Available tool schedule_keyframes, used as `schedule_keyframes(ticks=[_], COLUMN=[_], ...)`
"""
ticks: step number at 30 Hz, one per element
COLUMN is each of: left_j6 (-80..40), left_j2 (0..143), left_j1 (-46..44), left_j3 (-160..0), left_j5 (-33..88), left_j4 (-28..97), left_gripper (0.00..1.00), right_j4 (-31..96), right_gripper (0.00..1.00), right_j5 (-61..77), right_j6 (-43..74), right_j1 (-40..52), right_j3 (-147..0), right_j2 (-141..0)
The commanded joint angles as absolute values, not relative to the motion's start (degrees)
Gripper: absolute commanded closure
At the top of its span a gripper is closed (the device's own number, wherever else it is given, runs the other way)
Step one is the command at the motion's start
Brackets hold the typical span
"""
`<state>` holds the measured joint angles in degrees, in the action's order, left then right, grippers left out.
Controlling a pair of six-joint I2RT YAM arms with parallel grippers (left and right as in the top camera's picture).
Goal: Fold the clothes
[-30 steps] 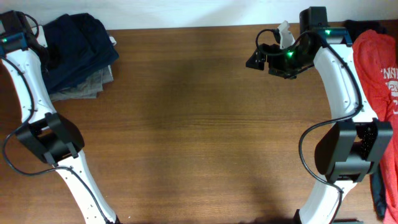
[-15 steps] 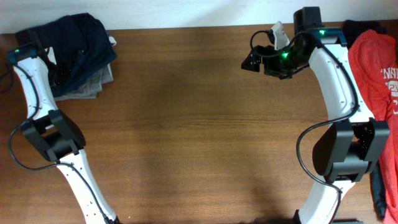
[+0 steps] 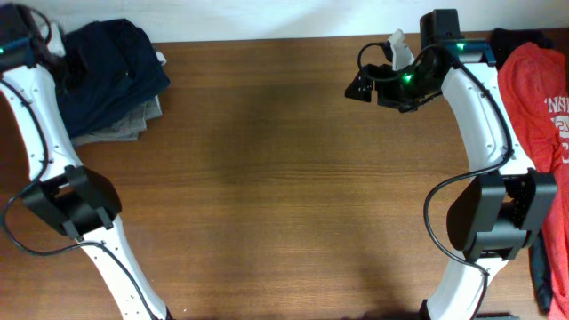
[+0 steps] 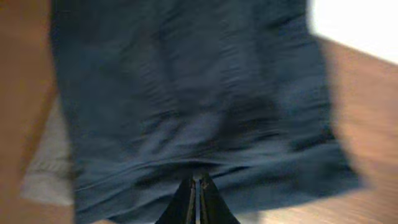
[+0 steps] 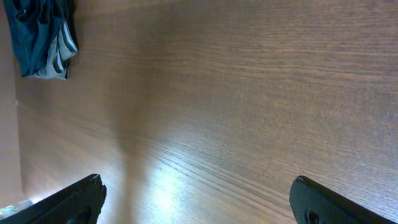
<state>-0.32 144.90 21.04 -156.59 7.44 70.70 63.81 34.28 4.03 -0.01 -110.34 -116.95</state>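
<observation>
Here, navy garment (image 4: 186,93) just beyond pinched-together left end effector (image 4: 196,188); right end effector (image 5: 198,183) wide apart.

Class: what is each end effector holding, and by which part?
Right end effector: open, nothing held. Left end effector: shut at the navy garment's edge; hold unclear.

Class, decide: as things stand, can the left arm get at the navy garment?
Probably yes. The left gripper sits right at the navy garment, which fills its wrist view with nothing lying over it; the fingers look shut, though.
</observation>
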Motion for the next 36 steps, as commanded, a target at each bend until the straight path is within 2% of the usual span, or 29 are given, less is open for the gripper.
schedule_keyframes(ticks=[1,10,16,20,28,32,36], left_j6=[-0.86,-0.89,-0.89,-0.86,-0.84,-0.84,-0.86], left_j2=[145.21,154.58,156.86,156.59,153.84,151.61,151.81], left_j1=[17.82,14.5,14.68,14.68,14.79,14.79,14.79], left_j3=[-156.31,-156.27,-156.27,-157.62,-173.14,-179.83,-179.04], left_j5=[11.77,8.95,9.26,11.44,14.17,13.23,8.67], left_j4=[69.52,63.99,68.31,71.99,77.08,74.08,66.72], left_gripper=[0.95,0.92,0.92,0.99,0.99,0.98,0.87], right_j4=[63.59,64.2,64.16,63.64,63.66,63.64,63.64], right_gripper=[0.01,0.01,0.01,0.01,0.01,0.01,0.01], right_j5=[33.76,33.76,33.76,33.76,33.76,33.76,33.76], right_j6=[3.2,3.2,3.18,3.18,3.2,3.2,3.2], right_j1=[0.38,0.38,0.38,0.38,0.38,0.38,0.38], right_j3=[-110.04,-110.04,-110.04,-110.04,-110.04,-110.04,-110.04], right_j2=[-117.47,-117.47,-117.47,-117.47,-117.47,-117.47,-117.47])
